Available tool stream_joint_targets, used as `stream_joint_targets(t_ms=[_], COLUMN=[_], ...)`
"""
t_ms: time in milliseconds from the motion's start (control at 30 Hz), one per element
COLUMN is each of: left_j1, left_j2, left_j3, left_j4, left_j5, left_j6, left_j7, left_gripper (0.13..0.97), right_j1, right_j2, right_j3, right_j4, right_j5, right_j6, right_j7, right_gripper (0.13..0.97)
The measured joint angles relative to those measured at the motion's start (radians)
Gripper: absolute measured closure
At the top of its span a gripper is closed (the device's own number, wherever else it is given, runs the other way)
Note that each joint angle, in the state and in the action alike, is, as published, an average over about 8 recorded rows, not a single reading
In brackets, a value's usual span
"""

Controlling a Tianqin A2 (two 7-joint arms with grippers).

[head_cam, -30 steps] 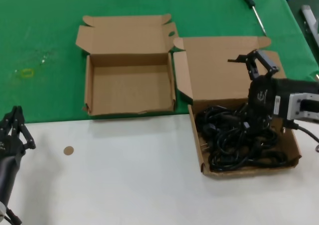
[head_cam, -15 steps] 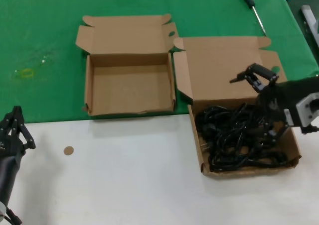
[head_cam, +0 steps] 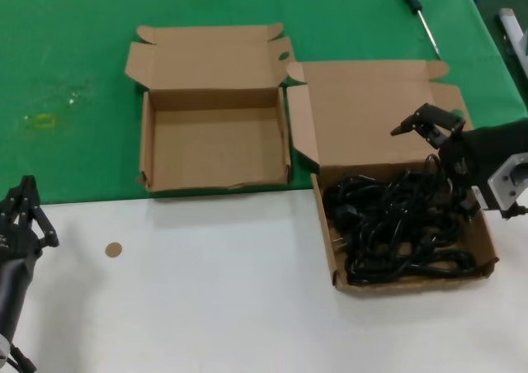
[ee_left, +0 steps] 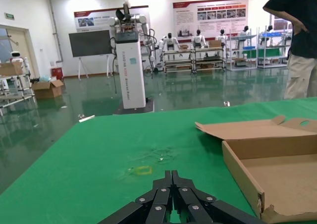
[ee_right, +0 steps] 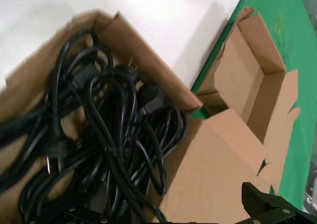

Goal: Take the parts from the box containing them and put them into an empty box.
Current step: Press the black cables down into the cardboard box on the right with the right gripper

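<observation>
- The right gripper hangs over the far right part of the box containing them, its fingers spread wide and gripping nothing.
- One finger reaches out over the box's broad lid flap; the other dips toward the cords at the right wall.
- The parts, black power cords with plugs, lie in one tangled heap just below and to the left of this gripper, filling the low-walled tray.
- In the right wrist view the cords fill the tray directly under the camera, with several plugs visible among the loops, and a dark fingertip shows at the frame's edge.
- An empty box sits well to the left of the right gripper, its right wall close beside the lid flap of the full box; nothing lies inside it.
- The left gripper waits low at the near left, well apart from both boxes, fingers pressed together.
- A screwdriver lies on the green cloth beyond the right gripper.
</observation>
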Motion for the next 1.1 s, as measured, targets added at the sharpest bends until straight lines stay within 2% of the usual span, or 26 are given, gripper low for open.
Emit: stream_joint_targets(t_ms=[267, 633, 900, 933, 1100], left_j1=[0.0, 0.0, 0.0, 0.0, 0.0], left_j2=[0.0, 0.0, 0.0, 0.0, 0.0], left_j3=[0.0, 0.0, 0.0, 0.0, 0.0], left_j4=[0.0, 0.0, 0.0, 0.0, 0.0], left_j5=[0.0, 0.0, 0.0, 0.0, 0.0], left_j6=[0.0, 0.0, 0.0, 0.0, 0.0], left_j7=[0.0, 0.0, 0.0, 0.0, 0.0], left_gripper=[0.945, 0.945, 0.945, 0.945, 0.945], right_j1=[-0.011, -0.053, -0.071, -0.073, -0.086], right_j2=[-0.019, -0.001, 0.0, 0.0, 0.003], right_j3=[0.005, 0.019, 0.024, 0.024, 0.024], right_j4=[-0.055, -0.009, 0.023, 0.027, 0.045], right_j5=[0.008, 0.026, 0.026, 0.025, 0.024], right_j6=[0.017, 0.008, 0.017, 0.018, 0.02], right_j7=[-0.083, -0.05, -0.036, -0.034, -0.022], right_gripper=[0.146, 0.232, 0.389, 0.389, 0.528])
